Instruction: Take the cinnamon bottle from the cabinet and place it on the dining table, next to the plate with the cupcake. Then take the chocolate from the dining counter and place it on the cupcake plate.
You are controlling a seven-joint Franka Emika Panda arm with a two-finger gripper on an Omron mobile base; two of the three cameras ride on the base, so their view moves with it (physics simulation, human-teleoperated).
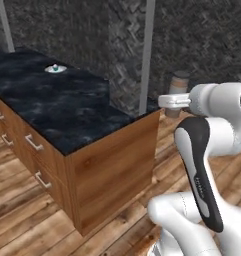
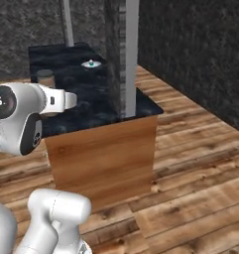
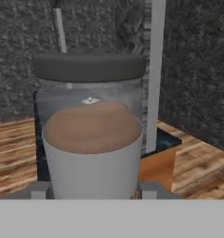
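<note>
Filling my hand view, the bottle (image 3: 90, 139) sits clamped in the gripper (image 3: 92, 189), one finger on each side of its middle, dark cap up, brown powder visible inside.

Left base view: I see the bottle (image 1: 178, 90) held upright past the near end of the table (image 1: 57, 110), off its surface. The plate (image 1: 55, 69) with the cupcake (image 1: 55, 66) sits well away on the far part of the top.

Right base view: the bottle (image 2: 45, 79) shows behind the arm; the plate (image 2: 91, 63) lies beyond.
</note>
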